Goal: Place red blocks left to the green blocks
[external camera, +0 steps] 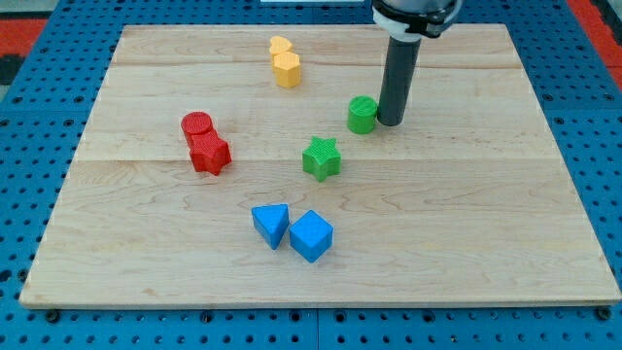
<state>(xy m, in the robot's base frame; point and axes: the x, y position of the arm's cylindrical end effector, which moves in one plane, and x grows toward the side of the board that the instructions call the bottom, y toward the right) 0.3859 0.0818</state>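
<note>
board [486,253]: pale wood, set on a blue pegboard [603,117] that shows round all its edges.
red cylinder [197,125]: view's left, upper-mid of the board, upright.
red star [210,154]: just below the cylinder & touching it (the two read as one clump), well left of both greens.
blue triangle [272,224]: lower centre, twd the view's bottom.
yellow blocks [285,62]: two pcs near the view's top, pressed together; front one looks hexagonal, back one's shape I can't make out.
blue cube [311,235]: just right of the triangle, touching or nearly so, turned corner-on.
green star [322,158]: centre of the board, alone, apart from the reds & above the blues.
green cylinder [362,115]: up and to the right of the green star, near it but not touching.
my tip [390,122]: rod's lower end down at the board, right beside the green cylinder on its right side, touching or w/in a hair of it. Plain rod, nothing to open or close, gripping nothing.
rod [398,78]: dark, upright, running up out of the view's top.
</note>
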